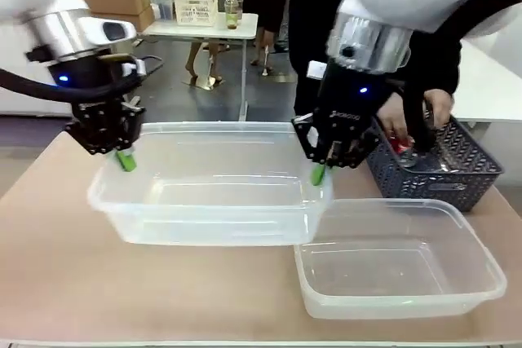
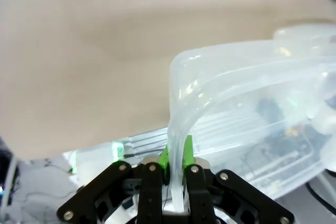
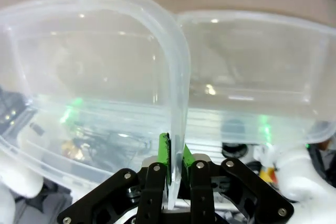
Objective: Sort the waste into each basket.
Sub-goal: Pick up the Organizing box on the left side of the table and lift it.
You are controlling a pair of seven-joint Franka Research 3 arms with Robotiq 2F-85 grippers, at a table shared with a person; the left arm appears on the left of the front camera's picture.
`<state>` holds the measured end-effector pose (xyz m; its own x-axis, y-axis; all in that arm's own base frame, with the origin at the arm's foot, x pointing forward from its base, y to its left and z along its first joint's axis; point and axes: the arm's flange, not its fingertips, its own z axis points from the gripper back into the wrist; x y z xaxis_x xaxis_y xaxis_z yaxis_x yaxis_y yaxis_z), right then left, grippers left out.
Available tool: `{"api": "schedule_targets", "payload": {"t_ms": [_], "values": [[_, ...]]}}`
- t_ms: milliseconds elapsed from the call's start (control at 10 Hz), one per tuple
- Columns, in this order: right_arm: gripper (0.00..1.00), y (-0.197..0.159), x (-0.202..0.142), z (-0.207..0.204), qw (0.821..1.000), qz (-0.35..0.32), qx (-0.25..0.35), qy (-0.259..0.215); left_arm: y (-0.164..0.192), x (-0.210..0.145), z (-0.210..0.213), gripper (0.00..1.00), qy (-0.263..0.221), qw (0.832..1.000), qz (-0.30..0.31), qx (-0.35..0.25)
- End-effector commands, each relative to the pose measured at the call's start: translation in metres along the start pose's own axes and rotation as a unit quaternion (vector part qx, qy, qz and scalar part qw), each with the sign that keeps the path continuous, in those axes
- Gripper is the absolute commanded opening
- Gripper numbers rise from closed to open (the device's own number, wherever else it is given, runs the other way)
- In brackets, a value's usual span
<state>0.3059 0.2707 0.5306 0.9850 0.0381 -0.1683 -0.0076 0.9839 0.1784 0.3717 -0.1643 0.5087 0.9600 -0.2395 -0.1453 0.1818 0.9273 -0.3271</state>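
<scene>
The left pincer [image 2: 177, 153] is clenching on the thin wall of the big tub [image 2: 236, 66], its green pads [image 2: 187, 148] pressing the clear plastic from both sides. The right pincer [image 3: 176, 150] is gripping the same way, pinching the rim of the big tub [image 3: 105, 3] at a rounded corner.

The front view is showing what the wrist views cannot: the left pincer [image 1: 124, 160] is holding the left end of the big tub [image 1: 204, 129] and the right pincer [image 1: 320, 170] its right end, both arms reaching down from above. The tub's near right corner is overlapping the far left corner of the small tub [image 1: 408, 205], which is sitting on the worktop [image 1: 49, 266].

The right wrist view is showing the small tub [image 3: 252, 19] just beside the big one, their rims nearly touching. The left wrist view is showing bare worktop [image 2: 105, 35] beyond the tub wall.

To the right in the front view, a person's hand [image 1: 408, 120] is reaching into a dark grey basket [image 1: 457, 173], with a red can [image 1: 401, 148] just under the fingers.
</scene>
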Motion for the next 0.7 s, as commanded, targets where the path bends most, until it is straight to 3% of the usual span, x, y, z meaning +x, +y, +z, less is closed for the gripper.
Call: {"api": "schedule_targets", "payload": {"t_ms": [0,100,200,300,600], "values": [[0.06,-0.024,-0.002,0.006,0.999,0.031,-0.001,0.022,-0.039,0.038,0.006,0.05,0.011,0.999,-0.032,-0.041],[0.06,-0.037,0.001,0.001,0.999,0.033,-0.004,0.032,-0.052,0.05,0.0,0.05,0.02,0.998,-0.033,-0.053],[0.06,-0.04,0.005,-0.009,1.0,0.007,0.006,0.008,-0.058,0.054,-0.007,0.05,0.028,0.997,-0.037,-0.053],[0.06,-0.039,-0.003,0.01,1.0,0.0,-0.013,0.021,-0.04,0.031,-0.003,0.05,0.014,0.999,-0.031,-0.016],[0.06,-0.039,-0.003,0.01,1.0,0.0,-0.013,0.021,-0.04,0.031,-0.003,0.05,0.014,0.999,-0.031,-0.016]]}}
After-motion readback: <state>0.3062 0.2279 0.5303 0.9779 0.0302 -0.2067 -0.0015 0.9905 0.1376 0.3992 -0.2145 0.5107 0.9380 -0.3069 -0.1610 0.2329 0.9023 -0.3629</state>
